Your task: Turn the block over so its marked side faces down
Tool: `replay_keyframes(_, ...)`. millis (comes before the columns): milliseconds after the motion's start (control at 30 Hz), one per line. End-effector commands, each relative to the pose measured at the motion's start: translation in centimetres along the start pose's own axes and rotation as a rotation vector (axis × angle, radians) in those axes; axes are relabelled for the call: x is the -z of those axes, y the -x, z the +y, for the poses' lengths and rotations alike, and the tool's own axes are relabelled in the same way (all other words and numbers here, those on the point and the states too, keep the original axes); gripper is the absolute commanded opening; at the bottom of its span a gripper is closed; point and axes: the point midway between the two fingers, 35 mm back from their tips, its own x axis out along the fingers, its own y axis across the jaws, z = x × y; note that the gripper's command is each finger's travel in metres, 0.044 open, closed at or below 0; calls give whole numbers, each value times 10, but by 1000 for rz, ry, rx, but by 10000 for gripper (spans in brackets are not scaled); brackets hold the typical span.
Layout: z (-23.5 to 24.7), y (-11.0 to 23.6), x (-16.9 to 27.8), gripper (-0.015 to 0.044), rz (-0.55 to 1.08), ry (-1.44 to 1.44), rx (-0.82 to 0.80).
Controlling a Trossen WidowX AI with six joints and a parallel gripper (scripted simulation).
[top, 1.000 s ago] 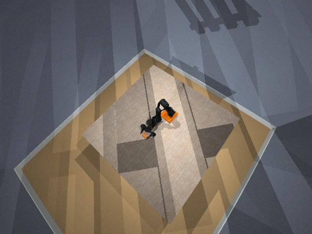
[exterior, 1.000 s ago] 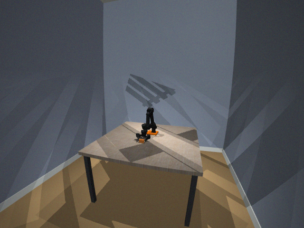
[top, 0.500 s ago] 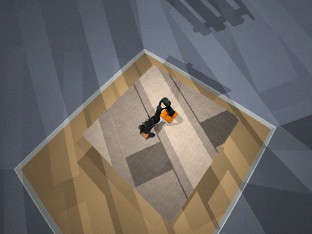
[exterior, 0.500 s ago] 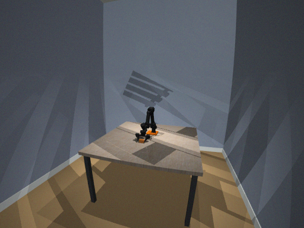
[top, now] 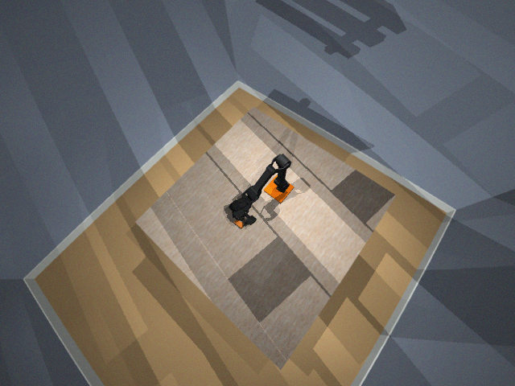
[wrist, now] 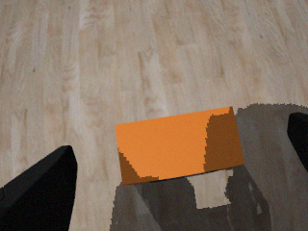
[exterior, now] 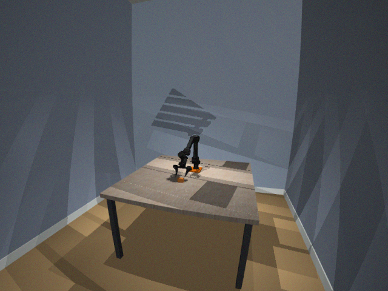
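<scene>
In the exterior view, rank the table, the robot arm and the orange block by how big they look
1. Table, by far the largest.
2. Robot arm, standing on it.
3. Orange block, a tiny piece on the tabletop below the open gripper.
All sit at similar depth, so the order is safe.

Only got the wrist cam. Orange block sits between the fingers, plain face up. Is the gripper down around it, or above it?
Observer: Above it. In the exterior view the black parallel-jaw gripper hangs open over the small orange rectangular block, with the fingertips seemingly just short of it.
Operator: Block flat on the table?
Observer: Yes, it rests on the wooden table, only partly in the arm's shadow.
Operator: Where is it relative to the base?
Observer: Close to the arm's orange base plate. In the top view only a corner of the block shows past the gripper.
</scene>
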Motion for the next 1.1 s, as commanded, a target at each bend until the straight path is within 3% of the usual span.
replay_keyframes(0,2,24,-1,440,80,15,4)
replay_keyframes(233,2,23,-3,440,100,14,4)
replay_keyframes(867,2,22,-50,440,670,10,7)
replay_keyframes(1067,2,22,-49,440,690,11,8)
